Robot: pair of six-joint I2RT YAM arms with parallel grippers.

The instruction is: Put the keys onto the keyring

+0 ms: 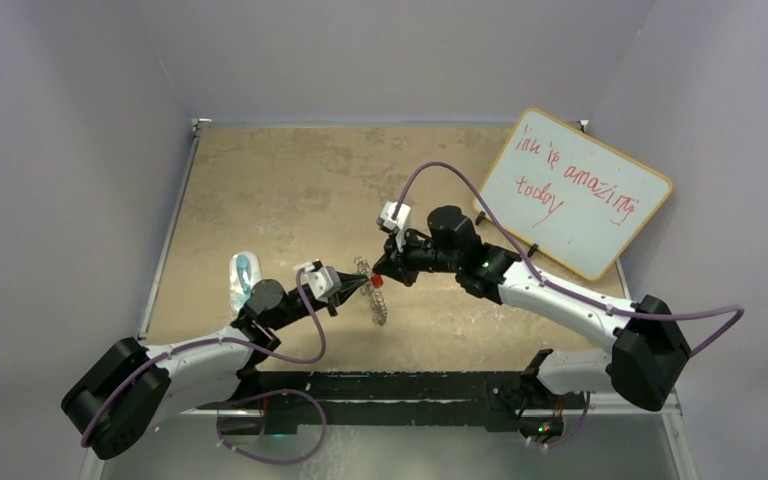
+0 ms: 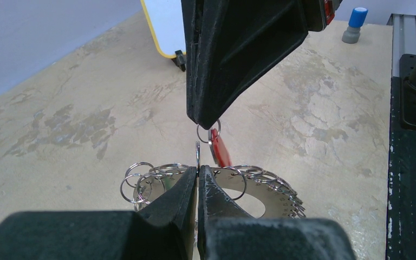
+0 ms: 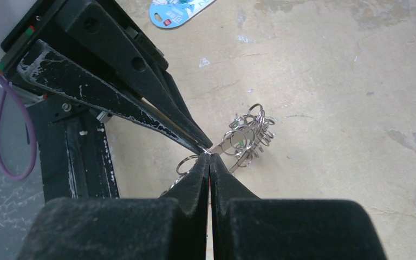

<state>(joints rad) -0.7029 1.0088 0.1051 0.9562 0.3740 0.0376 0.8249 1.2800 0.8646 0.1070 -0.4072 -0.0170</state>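
My left claw [image 2: 197, 170]: closed fully, pinching the keyring [image 2: 276, 194] at its rim.
My right claw [image 2: 206, 123]: closed fully on the loop of the red key [image 2: 220, 149].
Red key: hangs under my right claw, just above the keyring.

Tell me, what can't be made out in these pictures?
- Green key: wrist views, just bits of green among the keyring's rings.
- Red key: right wrist view, head hidden behind the right pincer's own fingers; top view, just a red speck.
- Keyring: left wrist view, near part covered by the shut left pincer.
- Bluish plastic object: right wrist view, cut off by the top edge.
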